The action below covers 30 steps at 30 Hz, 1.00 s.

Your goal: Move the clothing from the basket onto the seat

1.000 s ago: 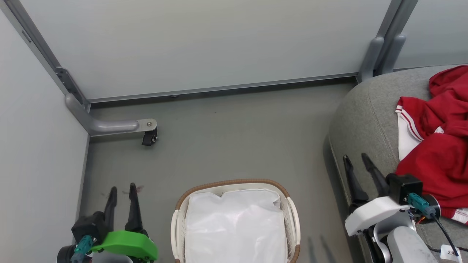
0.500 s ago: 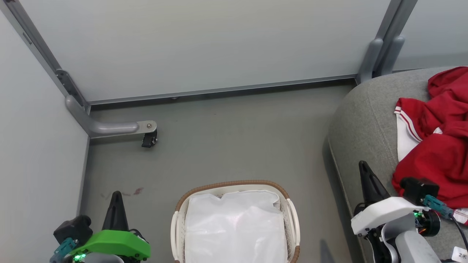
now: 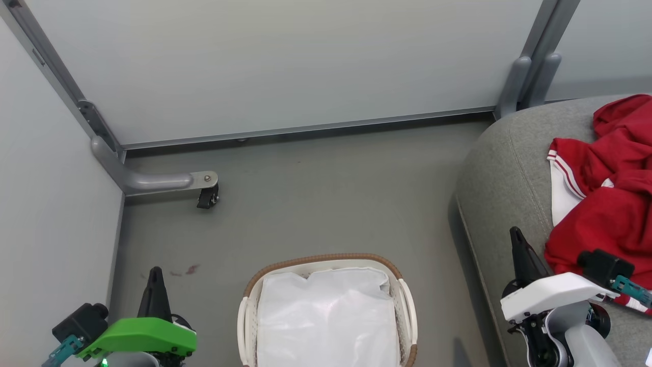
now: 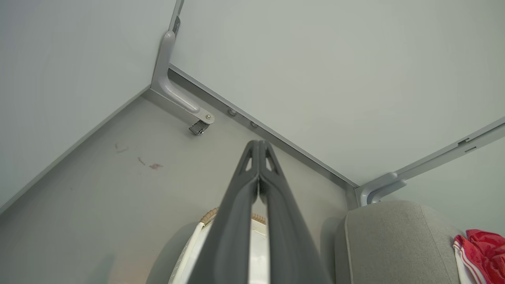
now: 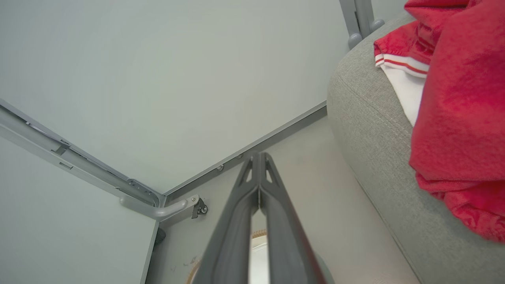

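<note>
the red clothing point(image 3: 611, 214) lies on the seat point(image 3: 504, 168) near its left edge, just right of the right gripper point(image 3: 516, 235), the nearer arm; the heap runs lengthways away from the robot. both grippers' fingers are pressed together, holding nothing. the left gripper point(image 3: 155, 272) is well apart, left of the basket point(image 3: 326, 258), which stands on the floor between the arms with its white lining point(image 3: 326, 316) bare. one garment as far as can be told, one basket, one seat; the move looks done

Head camera looks steeply down over the grey floor point(image 3: 326, 204); both wrist cameras sit lower, facing pale wall panels point(image 4: 315, 59); all share the grey woven-fabric seat point(image 3: 504, 168).
</note>
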Motion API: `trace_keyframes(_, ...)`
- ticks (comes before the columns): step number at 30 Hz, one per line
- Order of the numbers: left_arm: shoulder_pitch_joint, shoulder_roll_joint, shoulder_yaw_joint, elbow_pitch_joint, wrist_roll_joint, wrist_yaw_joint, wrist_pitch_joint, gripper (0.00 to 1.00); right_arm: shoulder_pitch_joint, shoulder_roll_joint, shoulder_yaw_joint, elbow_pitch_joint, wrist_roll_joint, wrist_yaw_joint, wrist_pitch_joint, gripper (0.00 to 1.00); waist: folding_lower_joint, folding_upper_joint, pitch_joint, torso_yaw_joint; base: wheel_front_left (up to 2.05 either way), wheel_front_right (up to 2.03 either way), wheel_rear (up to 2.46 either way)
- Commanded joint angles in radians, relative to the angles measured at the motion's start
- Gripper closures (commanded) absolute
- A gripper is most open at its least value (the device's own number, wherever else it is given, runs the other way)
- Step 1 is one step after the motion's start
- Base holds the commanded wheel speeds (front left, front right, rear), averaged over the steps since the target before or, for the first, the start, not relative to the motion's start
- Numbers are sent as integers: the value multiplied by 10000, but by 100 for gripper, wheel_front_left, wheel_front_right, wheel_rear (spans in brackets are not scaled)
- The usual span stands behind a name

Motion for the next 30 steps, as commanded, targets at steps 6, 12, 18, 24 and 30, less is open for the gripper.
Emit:
trace_keyframes(6,-270,34,172,-235,-1023,-129,287,100,7,-62,-139,-275,1113,-4,282,100,0,0,-36,-14,0,0,0)
trace_keyframes(12,-310,38,282,-309,-1766,-182,503,100,52,-68,-222,-354,1920,-4,496,100,0,0,-69,-26,0,0,0)
trace_keyframes(18,-344,43,375,-375,-2462,-240,704,100,98,-74,-296,-431,2681,-4,695,100,0,0,-103,-39,0,0,0)
trace_keyframes(24,-360,46,467,-431,-3115,-291,888,100,121,-79,-369,-502,3399,-5,882,100,0,0,-136,-51,0,0,0)
trace_keyframes(30,-388,50,565,-488,-3754,-340,1071,100,164,-83,-440,-568,4104,-6,1063,100,0,0,-170,-64,0,0,0)
